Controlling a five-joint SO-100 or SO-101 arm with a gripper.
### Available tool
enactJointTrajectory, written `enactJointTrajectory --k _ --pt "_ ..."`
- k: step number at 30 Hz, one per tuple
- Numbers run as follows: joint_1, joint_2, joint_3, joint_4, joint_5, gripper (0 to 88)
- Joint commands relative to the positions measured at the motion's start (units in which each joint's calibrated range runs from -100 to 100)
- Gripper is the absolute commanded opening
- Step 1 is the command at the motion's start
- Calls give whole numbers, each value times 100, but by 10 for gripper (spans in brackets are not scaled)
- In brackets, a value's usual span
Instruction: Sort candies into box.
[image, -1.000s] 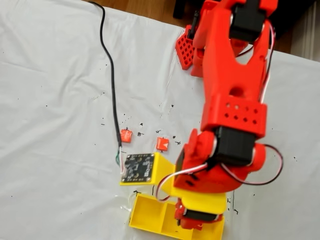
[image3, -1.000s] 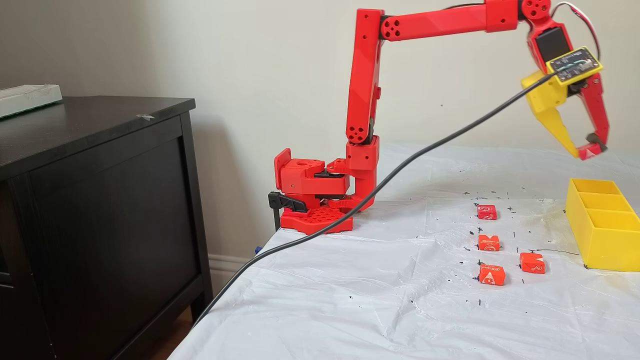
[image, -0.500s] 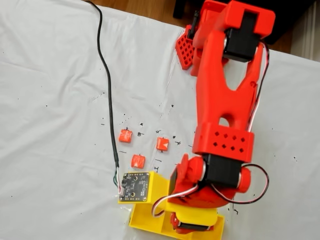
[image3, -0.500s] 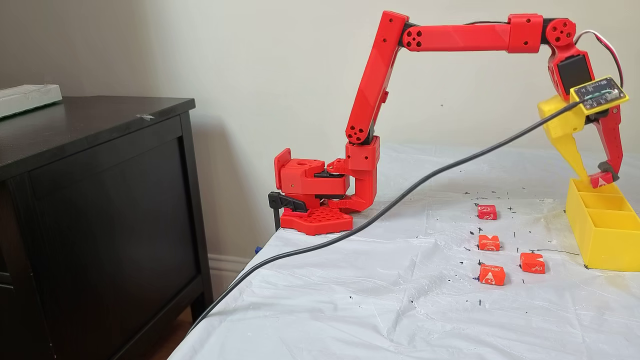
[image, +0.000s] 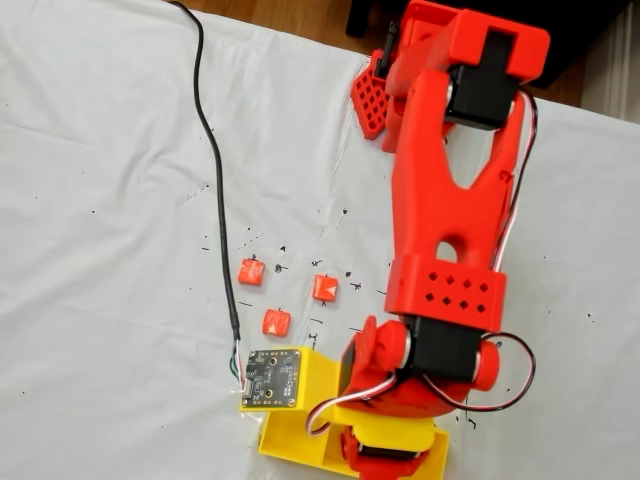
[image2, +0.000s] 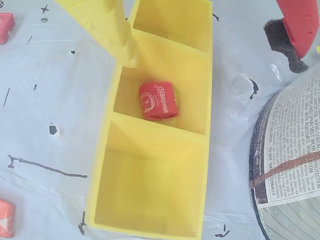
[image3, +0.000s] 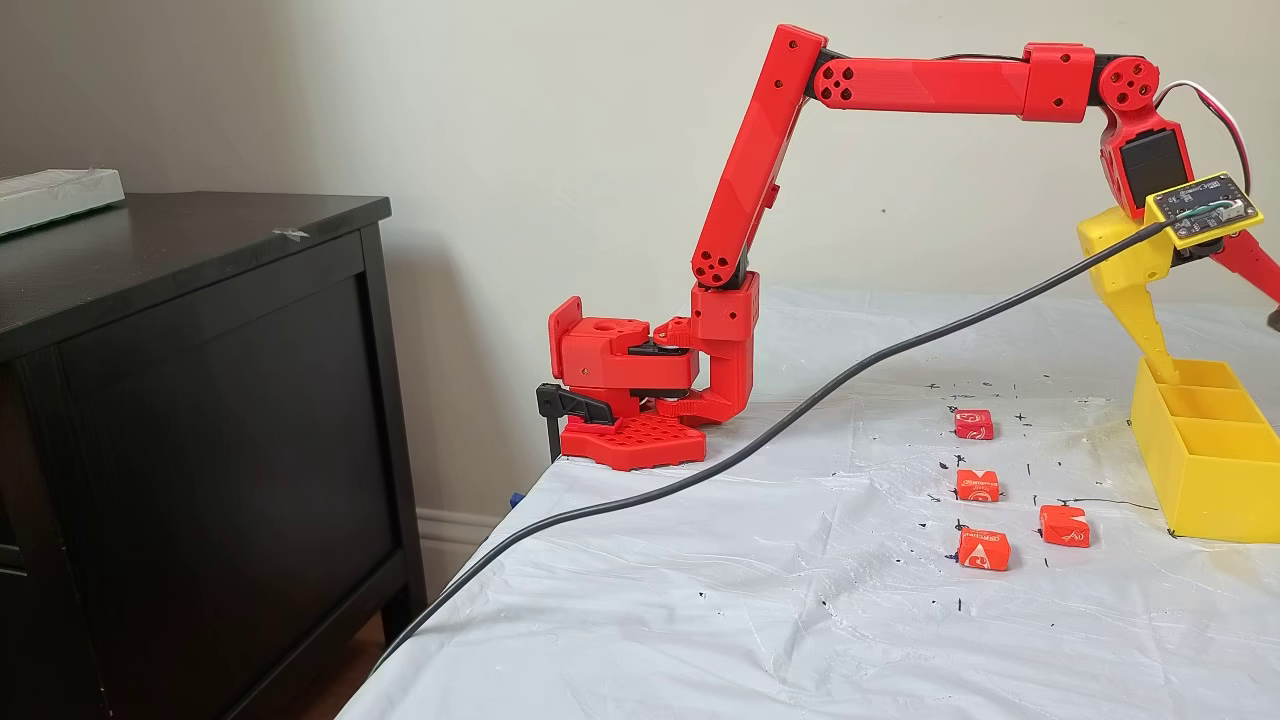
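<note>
The box (image2: 202, 150) is a long yellow tray with three square compartments in a row. One red candy (image2: 158, 100) lies in its middle compartment. My gripper (image2: 207, 57) hangs open just above the box, its yellow finger (image2: 112, 30) over the left wall and its red padded finger (image2: 295, 25) off to the right. In a fixed view the gripper (image3: 1220, 345) stands open over the far end of the box (image3: 1200, 480). Several more candies lie on the white cloth, among them a candy (image3: 973, 424), another candy (image3: 984, 550) and a third candy (image: 324, 288).
A black cable (image3: 700, 465) runs from the wrist camera board (image: 272, 378) across the cloth and off the table edge. The red arm base (image3: 630, 400) is clamped at the table's far corner. Printed paper under a round rim (image2: 292, 165) lies right of the box. A dark cabinet (image3: 200, 420) stands beside the table.
The arm came down over the box with a candy in its jaws. The gripper has opened, and the candy now lies in the middle compartment.
</note>
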Motion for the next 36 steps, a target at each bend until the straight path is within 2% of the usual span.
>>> enactJointTrajectory --k 1,5,6,19,27,36 --pt "-150 -497 -392 152 15 361" --pt "-204 -1226 190 398 -10 50" --pt "-222 -1404 381 422 -24 2" --pt "-747 -3236 3222 390 59 2" --pt "-929 -3075 4077 226 142 227" --pt "-965 -3024 4687 62 259 289"
